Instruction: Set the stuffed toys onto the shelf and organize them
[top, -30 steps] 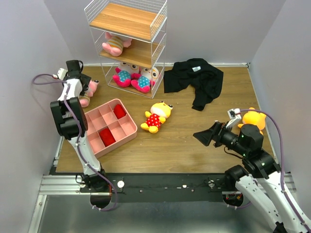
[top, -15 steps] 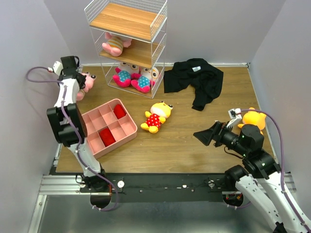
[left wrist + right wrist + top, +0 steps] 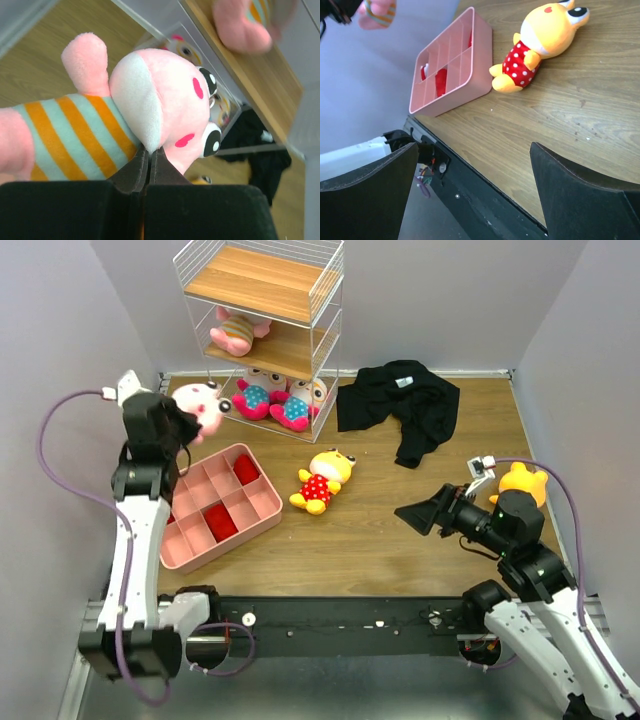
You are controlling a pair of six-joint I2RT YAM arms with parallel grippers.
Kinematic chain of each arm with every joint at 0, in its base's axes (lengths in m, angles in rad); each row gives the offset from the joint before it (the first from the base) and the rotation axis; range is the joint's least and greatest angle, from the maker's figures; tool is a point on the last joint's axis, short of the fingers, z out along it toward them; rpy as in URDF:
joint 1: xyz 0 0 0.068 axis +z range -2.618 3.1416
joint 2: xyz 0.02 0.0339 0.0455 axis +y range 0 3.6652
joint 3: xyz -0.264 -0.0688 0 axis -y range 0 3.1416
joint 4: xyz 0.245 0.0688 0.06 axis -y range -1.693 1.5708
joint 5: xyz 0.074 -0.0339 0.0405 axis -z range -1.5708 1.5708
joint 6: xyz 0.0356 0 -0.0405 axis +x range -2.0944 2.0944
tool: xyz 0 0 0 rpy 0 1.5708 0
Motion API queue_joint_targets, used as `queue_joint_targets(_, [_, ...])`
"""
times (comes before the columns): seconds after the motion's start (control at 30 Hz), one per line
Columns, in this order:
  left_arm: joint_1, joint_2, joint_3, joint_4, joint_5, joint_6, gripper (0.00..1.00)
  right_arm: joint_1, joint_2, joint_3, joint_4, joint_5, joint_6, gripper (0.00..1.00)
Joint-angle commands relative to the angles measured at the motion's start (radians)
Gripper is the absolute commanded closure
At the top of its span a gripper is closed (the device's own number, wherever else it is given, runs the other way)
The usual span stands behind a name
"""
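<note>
My left gripper (image 3: 180, 426) (image 3: 148, 155) is shut on a pink stuffed toy (image 3: 197, 404) (image 3: 150, 100) in an orange-and-teal striped shirt, pinching it near the neck and holding it in the air just left of the shelf (image 3: 265, 310). The shelf's middle board carries another pink toy (image 3: 235, 333). Two white-faced toys (image 3: 278, 400) lie on its bottom tier. A yellow toy in red polka dots (image 3: 322, 478) (image 3: 540, 45) lies mid-table. A second yellow toy (image 3: 525, 480) sits behind my right arm. My right gripper (image 3: 415, 515) (image 3: 474, 150) hangs open over the right middle of the table, holding nothing.
A pink compartment tray (image 3: 215, 505) (image 3: 450, 65) with red items sits at the near left, below the held toy. A black garment (image 3: 405, 405) lies at the back right of the table. Walls close in on both sides.
My left gripper closed on the pink striped toy by the left wall, lifted it and carried it right toward the shelf. The right arm shifted slightly left.
</note>
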Motion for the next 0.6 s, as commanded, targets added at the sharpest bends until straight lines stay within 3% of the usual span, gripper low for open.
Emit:
queue_joint_targets(0.0, [-0.137, -0.207, -0.145, -0.072, 0.127, 0.061, 1.00, 0.002, 0.031, 0.037, 0.106, -0.043, 0.054, 0.00])
queue_joint_targets(0.27, [-0.230, -0.415, -0.371, 0.061, 0.450, -0.075, 1.00, 0.078, 0.337, 0.121, 0.396, -0.077, 0.123, 0.03])
queue_joint_targets(0.57, [-0.264, -0.444, -0.399, 0.112, 0.495, -0.114, 1.00, 0.332, 0.759, 0.390, 0.571, 0.003, 0.158, 0.02])
